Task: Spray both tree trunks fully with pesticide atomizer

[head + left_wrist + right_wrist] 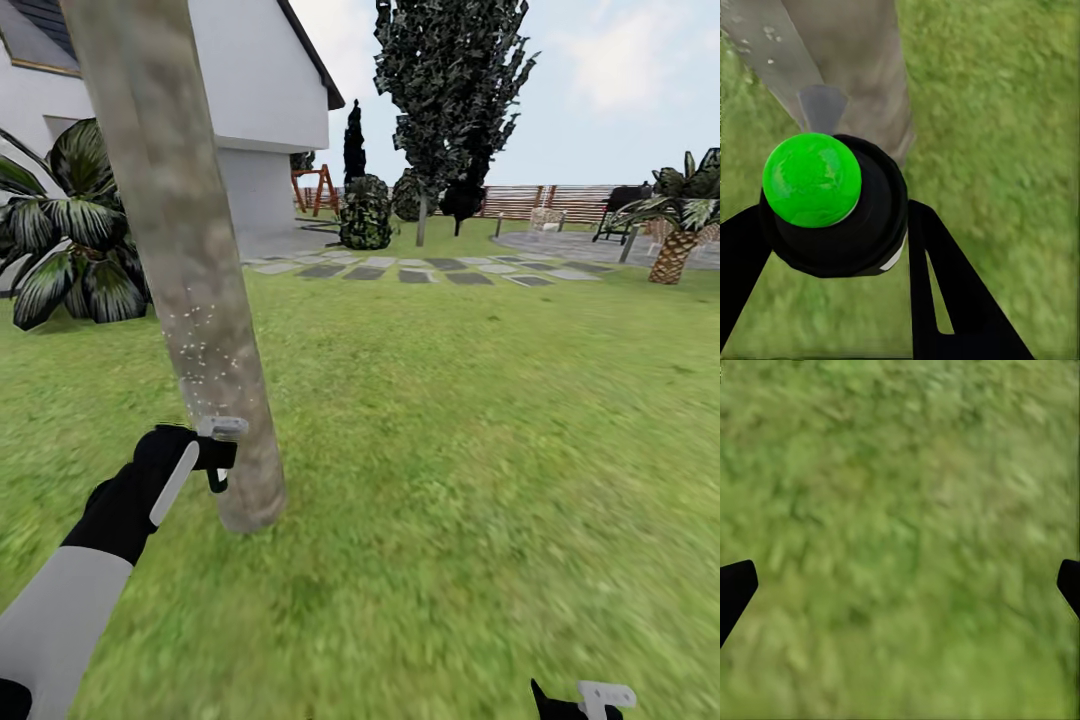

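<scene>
Head view: the left gripper (205, 455) is raised on an outstretched arm, jaws clamped on the pesticide atomizer (222, 430), just in front of the near tree trunk (190, 270) speckled with pesticide (200, 345). The right gripper (900, 585) is spread wide over the lawn (900, 472).

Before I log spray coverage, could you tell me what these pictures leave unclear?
- Tree trunk: its top leaves the head view's upper edge; its far side is hidden.
- Sprayer: in the left wrist view its nozzle is hidden behind its own body.
- Right gripper: cut by the head view's lower edge.
</scene>
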Controlling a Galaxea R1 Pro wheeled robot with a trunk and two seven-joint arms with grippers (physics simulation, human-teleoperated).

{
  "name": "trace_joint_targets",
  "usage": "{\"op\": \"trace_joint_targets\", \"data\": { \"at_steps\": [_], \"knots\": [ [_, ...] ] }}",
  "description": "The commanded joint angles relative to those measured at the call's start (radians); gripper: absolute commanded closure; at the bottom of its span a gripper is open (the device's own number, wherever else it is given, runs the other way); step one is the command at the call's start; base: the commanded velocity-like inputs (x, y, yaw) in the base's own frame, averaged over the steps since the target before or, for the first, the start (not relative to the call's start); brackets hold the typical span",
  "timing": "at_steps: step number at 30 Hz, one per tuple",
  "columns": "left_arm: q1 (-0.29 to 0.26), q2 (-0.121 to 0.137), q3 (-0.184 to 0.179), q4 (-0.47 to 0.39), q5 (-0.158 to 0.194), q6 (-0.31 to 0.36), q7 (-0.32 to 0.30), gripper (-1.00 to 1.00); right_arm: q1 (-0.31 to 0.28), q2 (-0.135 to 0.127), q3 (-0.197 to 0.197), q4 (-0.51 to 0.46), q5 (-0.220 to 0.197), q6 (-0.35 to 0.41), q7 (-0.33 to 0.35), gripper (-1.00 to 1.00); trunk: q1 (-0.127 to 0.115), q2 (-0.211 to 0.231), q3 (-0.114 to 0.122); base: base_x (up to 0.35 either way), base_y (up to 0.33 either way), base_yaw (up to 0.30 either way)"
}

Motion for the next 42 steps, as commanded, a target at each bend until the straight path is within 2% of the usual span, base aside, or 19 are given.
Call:
{"op": "trace_joint_targets", "data": {
  "at_steps": [1,3,6,10,22,33,39,42],
  "knots": [
    [0.009,0.000,0.003,0.008,0.000,-0.009,0.000,1.00,0.000,0.001,0.000,0.000,0.000,0.000,0.000,-1.00,0.000,0.000,0.000,0.000,-0.270,0.242],
    [0.025,0.000,0.057,0.038,-0.001,-0.048,-0.001,1.00,0.000,0.001,0.000,0.000,0.000,0.000,0.000,-1.00,0.000,0.000,0.000,0.000,-0.269,0.269],
    [0.028,0.000,0.084,0.067,-0.001,-0.068,-0.001,1.00,0.000,0.001,0.000,0.000,0.000,0.000,0.000,-1.00,0.000,0.000,0.000,0.000,-0.269,0.264],
    [0.029,-0.004,0.086,0.072,-0.001,-0.089,-0.002,1.00,0.000,0.001,0.000,0.000,0.000,0.000,0.000,-1.00,0.000,0.000,0.000,0.000,-0.270,0.052],
    [0.029,-0.005,0.087,0.120,0.001,-0.087,-0.001,1.00,0.000,0.001,0.000,0.000,0.000,0.000,0.000,-1.00,0.000,0.000,-0.001,0.159,-0.236,0.042],
    [0.029,-0.005,0.087,0.164,-0.001,-0.088,0.000,1.00,0.000,0.001,0.000,0.000,0.000,0.000,0.000,-1.00,0.000,0.000,-0.005,0.027,-0.018,0.258],
    [0.029,-0.005,0.086,0.169,-0.001,-0.088,0.000,1.00,0.000,0.001,0.000,0.000,0.000,0.000,0.000,-1.00,0.000,0.000,-0.005,0.011,-0.001,0.034],
    [0.051,-0.006,0.085,0.168,-0.002,-0.089,0.000,1.00,0.000,0.001,0.000,0.000,0.000,0.000,0.000,-1.00,0.000,0.000,-0.005,0.160,-0.089,0.001]
  ]
}}
